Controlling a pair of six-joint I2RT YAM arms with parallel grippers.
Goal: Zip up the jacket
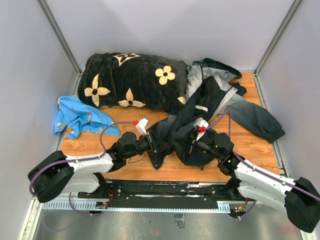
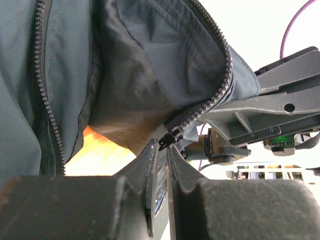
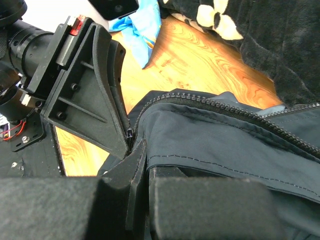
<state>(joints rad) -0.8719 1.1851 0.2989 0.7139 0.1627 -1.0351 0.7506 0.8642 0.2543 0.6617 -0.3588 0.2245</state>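
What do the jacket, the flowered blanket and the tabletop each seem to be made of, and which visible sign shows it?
The jacket looks like thin woven synthetic, perhaps nylon: smooth, matt, crisp folds, stitched seams. The blanket looks like plush fleece: fuzzy pile. The tabletop looks like wood or wood-print laminate: orange-brown grain, slight sheen; which one is unclear.

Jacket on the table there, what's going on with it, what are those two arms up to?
Two robot arms are working at the bottom end of the jacket. The right gripper is shut on the fabric beside the zipper's lower end. The left gripper has its fingers nearly together at the zipper slider; whether the slider is actually pinched I can't tell. The zipper is not done up: its two rows of teeth run apart.
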